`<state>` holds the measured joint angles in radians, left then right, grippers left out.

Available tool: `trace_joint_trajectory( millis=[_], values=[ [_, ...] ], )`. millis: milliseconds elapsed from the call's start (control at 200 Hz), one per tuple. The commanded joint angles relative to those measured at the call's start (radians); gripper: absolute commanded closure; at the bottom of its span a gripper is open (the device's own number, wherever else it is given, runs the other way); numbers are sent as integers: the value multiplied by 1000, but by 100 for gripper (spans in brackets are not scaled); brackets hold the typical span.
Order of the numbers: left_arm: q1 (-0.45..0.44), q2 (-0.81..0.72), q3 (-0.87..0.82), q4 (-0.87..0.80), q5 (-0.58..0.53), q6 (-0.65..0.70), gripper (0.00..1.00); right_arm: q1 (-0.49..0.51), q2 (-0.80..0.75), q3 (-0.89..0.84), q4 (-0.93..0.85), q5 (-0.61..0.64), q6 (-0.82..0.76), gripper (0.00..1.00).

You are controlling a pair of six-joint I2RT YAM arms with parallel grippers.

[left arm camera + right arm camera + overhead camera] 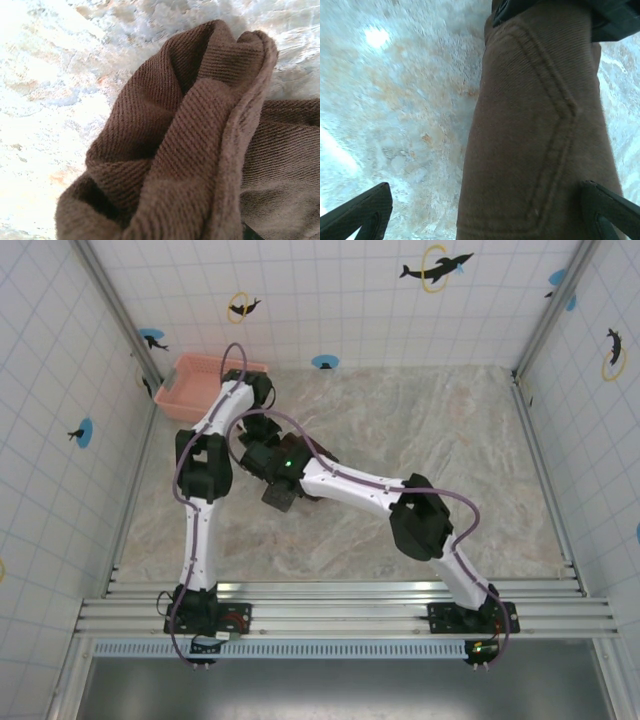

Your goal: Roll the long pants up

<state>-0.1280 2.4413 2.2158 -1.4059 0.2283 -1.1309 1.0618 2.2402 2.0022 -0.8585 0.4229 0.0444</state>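
Observation:
The long pants (pixel 530 125) are a dark brown cloth bundle with a stitched pocket seam, running up the middle of the right wrist view. My right gripper (pixel 487 220) is open, its fingertips (pixel 365 215) wide apart on either side of the bundle's near end. Black parts of my left gripper (pixel 615 20) clamp the far end. In the left wrist view, bunched folds of the pants (pixel 200 150) press close to the camera and hide the fingers. From above, both grippers meet left of centre: left gripper (pixel 258 448), right gripper (pixel 272 476), pants (pixel 280 498) mostly under them.
A pink slatted basket (pixel 196 382) stands in the back left corner, just behind the left arm's forearm. Tiled walls close in the marbled table (pixel 430 440) on three sides. A metal rail (pixel 340 605) runs along the near edge.

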Motion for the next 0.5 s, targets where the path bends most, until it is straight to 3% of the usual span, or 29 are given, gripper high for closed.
trace_joint_trajectory(
  millis=[0,320,495],
  values=[
    [-15,111,-38,-125,-87,-58,100,-19,83,18,-75,140,-15,1],
    [-10,122,-2,-122,-96,-71,100,-35,102,-193,-5,216,14,1],
    [-8,125,4,-134,-107,-67,100,-23,157,-240,15,334,40,1]
  ],
)
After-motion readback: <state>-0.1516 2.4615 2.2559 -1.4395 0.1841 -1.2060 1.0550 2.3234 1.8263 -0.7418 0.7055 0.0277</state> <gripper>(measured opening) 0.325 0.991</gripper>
